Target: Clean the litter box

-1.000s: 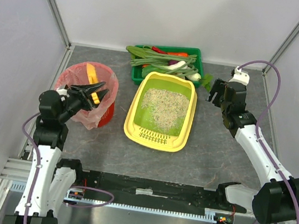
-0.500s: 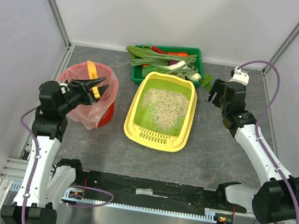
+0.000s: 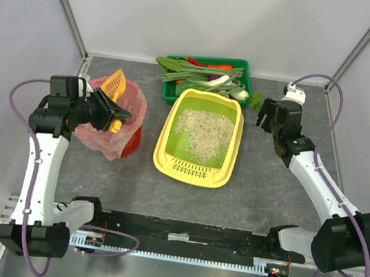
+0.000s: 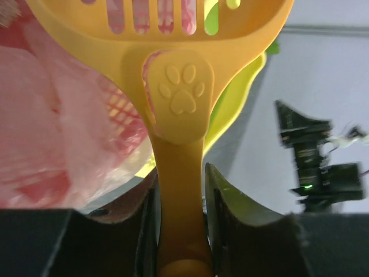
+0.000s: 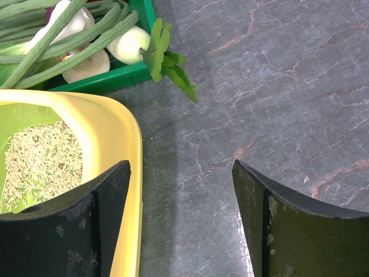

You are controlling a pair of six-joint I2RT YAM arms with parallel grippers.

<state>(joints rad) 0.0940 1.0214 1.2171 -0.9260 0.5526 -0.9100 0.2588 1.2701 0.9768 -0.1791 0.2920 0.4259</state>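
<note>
Litter box [image 3: 191,171] is sitting mid-table on the grey stone-look table [image 3: 268,186], long axis running away from the arm bases, slotted yellow ledge at the near end. Pale grainy litter [image 3: 203,131] is lying heaped in the far and middle part of the lime-green floor, with bare green showing near the ledge. Just behind it, a green crate [image 3: 242,66] of vegetables [image 3: 201,75] is nearly touching its far rim. Left gripper [image 3: 109,112] is clamping the handle of an orange-yellow scoop [image 4: 179,98], fingers pressing both sides of the handle; the slotted scoop head is hanging over the red bin [image 3: 135,134] lined with a pink bag [image 3: 94,140], left of the box. Right gripper [image 5: 180,167] is hovering with fingers spread wide and nothing between them, beside the box's far right corner, bare tabletop below.
</note>
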